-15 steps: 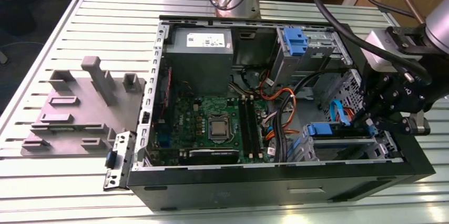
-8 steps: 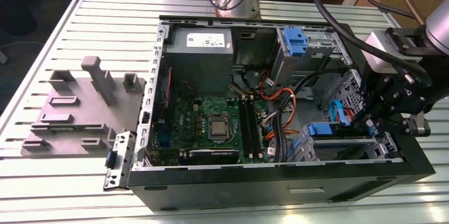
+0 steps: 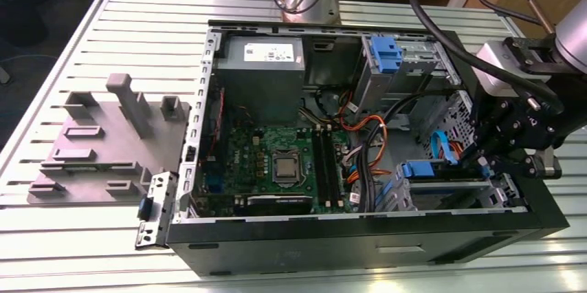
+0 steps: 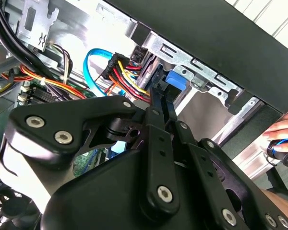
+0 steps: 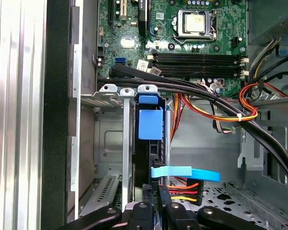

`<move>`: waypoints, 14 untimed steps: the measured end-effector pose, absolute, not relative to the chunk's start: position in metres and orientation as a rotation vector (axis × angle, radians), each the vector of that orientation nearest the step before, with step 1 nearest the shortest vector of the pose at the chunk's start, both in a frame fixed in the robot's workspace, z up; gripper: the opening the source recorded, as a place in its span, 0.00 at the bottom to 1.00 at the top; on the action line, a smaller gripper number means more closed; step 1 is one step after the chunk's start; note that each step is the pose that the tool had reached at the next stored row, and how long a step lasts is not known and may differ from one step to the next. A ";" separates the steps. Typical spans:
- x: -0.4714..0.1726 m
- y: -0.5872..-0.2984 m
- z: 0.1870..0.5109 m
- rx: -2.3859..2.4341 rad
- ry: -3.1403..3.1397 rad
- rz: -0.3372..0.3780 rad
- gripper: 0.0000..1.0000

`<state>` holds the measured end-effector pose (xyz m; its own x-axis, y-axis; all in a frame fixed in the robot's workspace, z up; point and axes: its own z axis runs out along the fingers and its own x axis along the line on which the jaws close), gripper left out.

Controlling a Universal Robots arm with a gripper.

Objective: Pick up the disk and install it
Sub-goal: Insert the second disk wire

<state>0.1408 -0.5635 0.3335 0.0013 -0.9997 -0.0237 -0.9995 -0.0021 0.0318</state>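
Slatted metal tabletop (image 3: pixel 110 38) carries the open computer case (image 3: pixel 367 234). We see our end effector (image 5: pixel 156 206) closed narrowly on the disk (image 5: pixel 150 123), standing upright in its cage (image 5: pixel 110 143).

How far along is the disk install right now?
Done: the disk already stands on edge inside the drive cage. In hand: the gripper sits right at the disk's near end. Left: I cannot tell whether the disk is fully seated, so the install is not confirmed.

Black pincer (image 4: pixel 158 103) linkages with silver screws
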 end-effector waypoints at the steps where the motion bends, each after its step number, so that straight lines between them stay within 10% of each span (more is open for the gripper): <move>1: 0.141 -0.564 0.333 2.219 -2.215 -0.062 0.16; 14: 0.141 -0.564 0.336 2.211 -2.223 -0.062 0.16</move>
